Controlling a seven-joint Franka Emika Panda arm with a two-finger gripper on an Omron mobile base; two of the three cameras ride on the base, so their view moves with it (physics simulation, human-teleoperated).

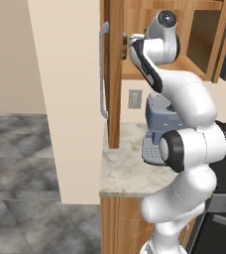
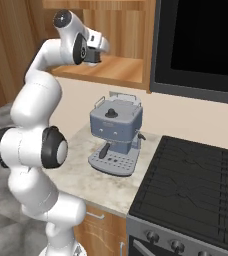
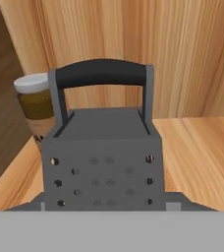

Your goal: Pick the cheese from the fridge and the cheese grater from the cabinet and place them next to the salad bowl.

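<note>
1. One cheese grater (image 3: pixel 101 157) sits right in front of your hand camera: grey perforated body, upright, dark loop handle (image 3: pixel 101 73) on top, standing on the wooden shelf (image 3: pixel 202 152) of the cabinet (image 1: pixel 135 49).
2. You see a jar (image 3: pixel 35 106) just behind the grater on its left in the hand view, pale lid, brownish contents, partly hidden by the grater; can't tell if they touch.
3. Your gripper (image 2: pixel 95 52) is up at the open cabinet, reaching in over the shelf edge in the right base view. Finger tips are hidden in the hand view, so you can't tell from the pictures how wide the jaws stand or whether they have hold of the grater. No clear contact visible.
4. You have the cabinet door (image 1: pixel 114 74) swung open, seen edge-on in the left base view, long grey bar handle (image 1: pixel 103 69) on it, hand (image 1: pixel 135 42) just beside its inner edge.
5. Below the cabinet you see a blue-grey coffee machine (image 2: pixel 115 135) on the marble counter (image 2: pixel 81 175), against the wall, under the shelf.
6. Right of the counter in the right base view: black stove top (image 2: pixel 191 185) with knobs at its front, dark microwave (image 2: pixel 201 45) above it.
7. Wall outlet (image 1: pixel 135 98) shows beside the arm in the left base view; grey tiled floor (image 1: pixel 16 168) off to the left.
</note>
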